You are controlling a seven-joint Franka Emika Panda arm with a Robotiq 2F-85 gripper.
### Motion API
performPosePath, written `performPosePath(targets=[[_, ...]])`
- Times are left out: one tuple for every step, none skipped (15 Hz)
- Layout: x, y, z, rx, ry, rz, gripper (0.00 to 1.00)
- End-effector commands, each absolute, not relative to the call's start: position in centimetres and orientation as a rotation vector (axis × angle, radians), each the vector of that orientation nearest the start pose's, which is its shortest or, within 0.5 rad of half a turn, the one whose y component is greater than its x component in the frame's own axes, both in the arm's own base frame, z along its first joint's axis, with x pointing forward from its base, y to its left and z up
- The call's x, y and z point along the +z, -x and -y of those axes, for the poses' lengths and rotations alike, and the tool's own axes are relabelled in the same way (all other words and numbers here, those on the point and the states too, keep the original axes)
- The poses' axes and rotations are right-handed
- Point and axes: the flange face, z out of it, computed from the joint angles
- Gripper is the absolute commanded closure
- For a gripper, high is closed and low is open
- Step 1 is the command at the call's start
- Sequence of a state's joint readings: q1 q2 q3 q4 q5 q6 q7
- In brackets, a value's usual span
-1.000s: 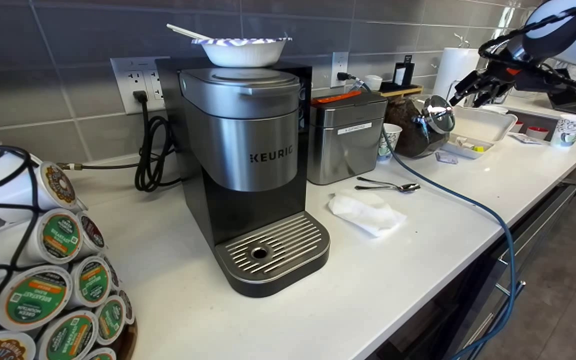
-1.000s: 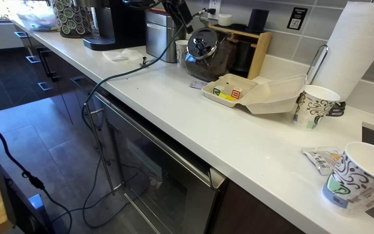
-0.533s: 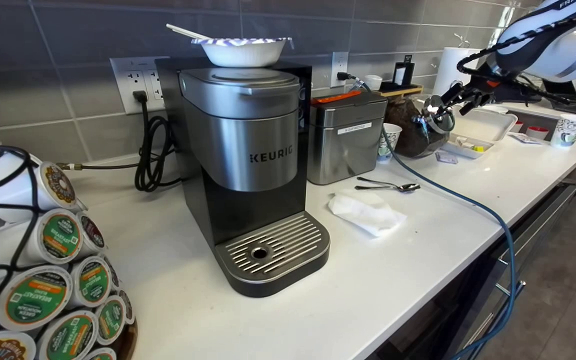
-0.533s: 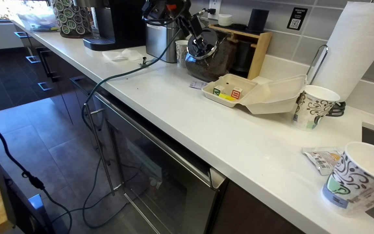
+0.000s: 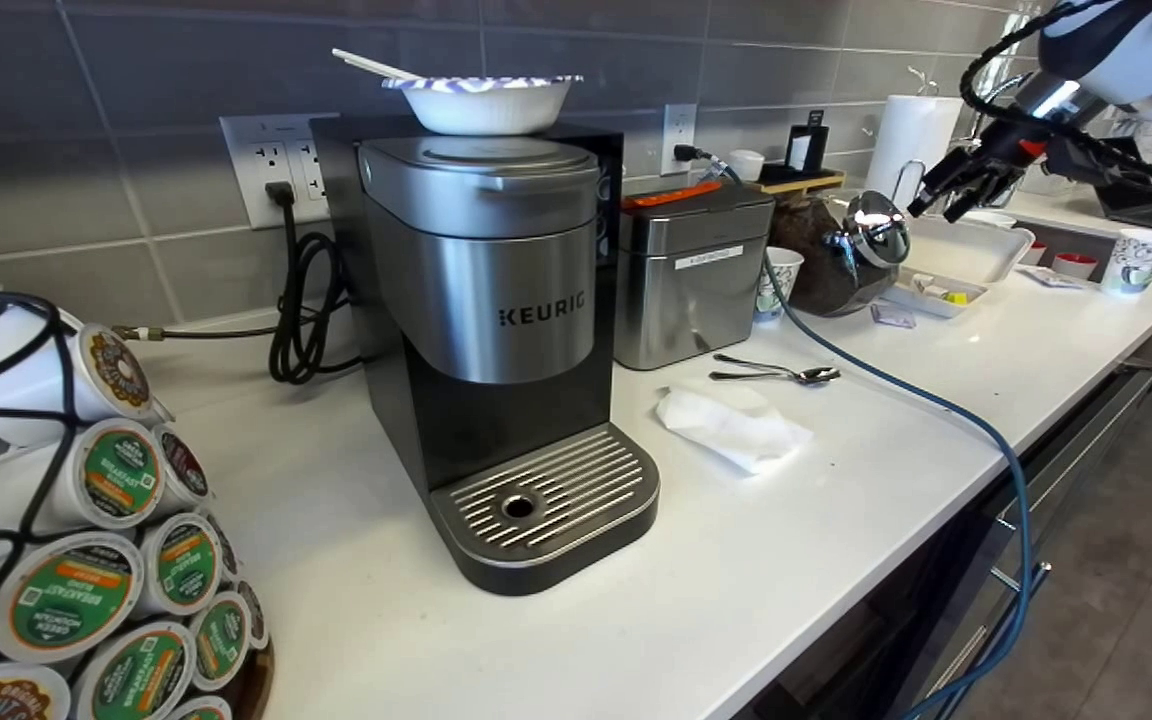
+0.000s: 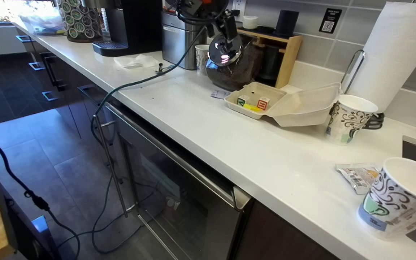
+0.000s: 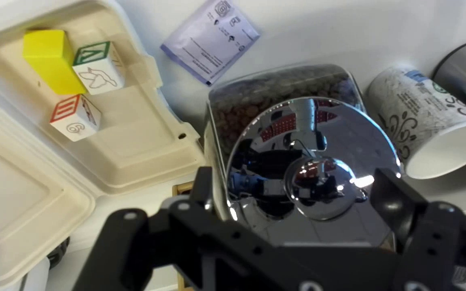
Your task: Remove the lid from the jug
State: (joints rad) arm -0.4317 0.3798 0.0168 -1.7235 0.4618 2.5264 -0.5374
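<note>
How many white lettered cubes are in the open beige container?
2. In the wrist view: the green-lettered cube beside the yellow block, and the red-lettered cube lower down. I see no others; that view crops the container.

Parted jaws hang by the shiny lid [image 6: 223,52].

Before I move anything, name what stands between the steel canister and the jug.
A patterned paper cup stands between the steel canister and the jug; both exterior views show it.

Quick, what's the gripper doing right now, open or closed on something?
Gripper: open, holding nothing; the lid is on the jug.
</note>
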Motion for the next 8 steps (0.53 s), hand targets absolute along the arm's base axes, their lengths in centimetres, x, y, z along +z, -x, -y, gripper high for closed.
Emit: performPosePath(targets=[[40.3, -62.8, 28.2, -0.745, 2.862, -0.267, 0.0], [40.4, -62.9, 27.9, -0.762, 2.857, -0.275, 0.0], [40.3, -63.1, 27.6, -0.781, 2.849, -0.289, 0.0], [40.4, -63.2, 27.0, -0.791, 2.834, -0.298, 0.0], [40.5, -63.4, 26.4, -0.812, 2.828, -0.314, 0.0], [40.5, -63.6, 25.8, -0.831, 2.835, -0.319, 0.0], [40.4, -63.8, 25.4, -0.852, 2.842, -0.323, 0.0], [40.3, -64.1, 25.1, -0.884, 2.853, -0.335, 0.0]])
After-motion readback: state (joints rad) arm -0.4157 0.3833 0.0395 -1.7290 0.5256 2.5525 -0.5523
